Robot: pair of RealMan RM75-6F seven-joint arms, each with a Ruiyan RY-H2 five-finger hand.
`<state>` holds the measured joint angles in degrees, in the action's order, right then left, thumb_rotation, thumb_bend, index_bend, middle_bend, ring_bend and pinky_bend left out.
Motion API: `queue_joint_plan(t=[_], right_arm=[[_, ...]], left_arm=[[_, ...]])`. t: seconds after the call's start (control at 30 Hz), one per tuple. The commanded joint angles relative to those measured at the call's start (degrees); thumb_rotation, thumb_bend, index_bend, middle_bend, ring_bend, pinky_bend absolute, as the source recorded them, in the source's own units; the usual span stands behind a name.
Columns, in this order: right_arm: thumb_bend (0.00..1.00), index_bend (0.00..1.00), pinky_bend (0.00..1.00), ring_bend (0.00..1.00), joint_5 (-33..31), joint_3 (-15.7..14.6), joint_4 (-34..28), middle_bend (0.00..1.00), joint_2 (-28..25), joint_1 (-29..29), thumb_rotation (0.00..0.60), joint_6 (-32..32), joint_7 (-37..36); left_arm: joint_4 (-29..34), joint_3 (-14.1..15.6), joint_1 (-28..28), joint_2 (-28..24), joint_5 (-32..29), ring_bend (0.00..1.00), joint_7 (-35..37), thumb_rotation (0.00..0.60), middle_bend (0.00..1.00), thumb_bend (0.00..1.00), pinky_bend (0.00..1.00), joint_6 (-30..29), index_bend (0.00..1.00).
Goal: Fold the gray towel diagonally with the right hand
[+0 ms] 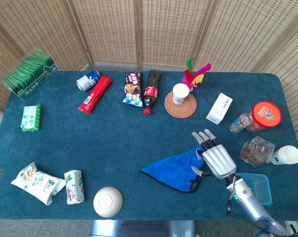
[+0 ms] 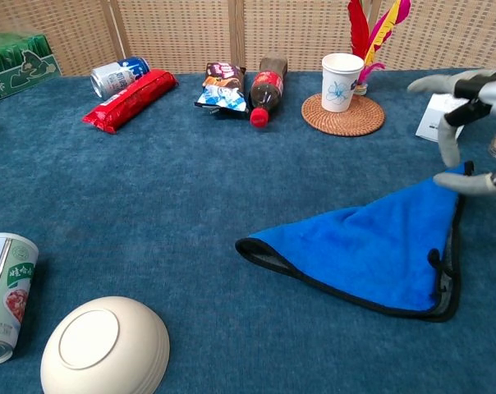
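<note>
Towel [image 1: 171,169] lies folded into a triangle, lower centre-right of the head view, blue face up with a dark border, flat on the bench [image 1: 119,148]. Long edge runs from its left tip toward the lower right corner; a small loop shows at the right edge in chest view [image 2: 371,250]. Right hand [image 1: 217,159] is raised over the towel's upper right corner, fingers spread apart, holding nothing; in chest view it sits at the far right edge of frame [image 2: 470,123], partly cut off. Left hand's fingertips just visible at the left edge of the head view.

Nearby: clear plastic tub [image 1: 257,190] just right of the hand's wrist, clear container of snacks [image 1: 256,151] and white paper cup [image 1: 289,155] further right. White box [image 1: 219,108], jar [image 1: 240,122] and red-lidded tub [image 1: 265,115] in the upper right. Cup on woven coaster [image 1: 180,98] with feathers [image 1: 193,75] above the towel. Cola bottle [image 1: 151,91], snack packet [image 1: 133,89], red packet [image 1: 95,93] and can [image 1: 87,80] along the top. White bowl [image 1: 107,201] lower left of the towel, well apart; can [image 1: 74,186] and bag [image 1: 37,182] further left.

Bare bench stretches left of and above the towel; near bench edge is close below it.
</note>
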<state>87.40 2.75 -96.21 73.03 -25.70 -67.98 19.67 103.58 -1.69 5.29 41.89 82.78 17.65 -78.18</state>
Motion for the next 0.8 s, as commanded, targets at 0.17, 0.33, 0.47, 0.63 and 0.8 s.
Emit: queue_joint_plan(t=[0.17, 0.33, 0.47, 0.63, 0.8], right_arm=[[0.24, 0.26, 0.00, 0.00, -1.5, 2.9, 3.6, 0.00, -0.9, 1.9, 0.318, -5.0, -6.2], [0.18, 0.03, 0.00, 0.00, -1.0, 3.9, 7.0, 0.00, -1.0, 3.4, 0.320, -8.7, -11.8], [0.11, 0.00, 0.00, 0.00, -1.3, 4.2, 9.8, 0.00, -1.2, 5.4, 0.319, -11.8, -16.9], [0.08, 0.00, 0.00, 0.00, -1.1, 4.3, 12.6, 0.00, -1.3, 7.7, 0.320, -15.3, -20.2], [0.06, 0.02, 0.00, 0.00, -1.2, 4.4, 15.2, 0.00, -1.7, 10.3, 0.320, -18.9, -24.9]], left_arm=[[-0.6, 0.2, -0.1, -0.3, 0.9, 0.00, 1.9, 0.600, 0.00, 0.24, 0.00, -0.3, 0.18], [-1.2, 0.2, -0.3, -0.5, 1.3, 0.00, 3.4, 0.600, 0.00, 0.24, 0.00, -0.7, 0.18], [-1.8, 0.2, -0.6, -0.5, 1.4, 0.00, 4.6, 0.600, 0.00, 0.24, 0.00, -1.3, 0.17], [-2.3, 0.3, -0.8, -0.6, 1.9, 0.00, 5.6, 0.600, 0.00, 0.24, 0.00, -1.7, 0.17], [-2.9, 0.7, -1.4, -0.8, 2.7, 0.00, 6.7, 0.600, 0.00, 0.24, 0.00, -2.5, 0.17]])
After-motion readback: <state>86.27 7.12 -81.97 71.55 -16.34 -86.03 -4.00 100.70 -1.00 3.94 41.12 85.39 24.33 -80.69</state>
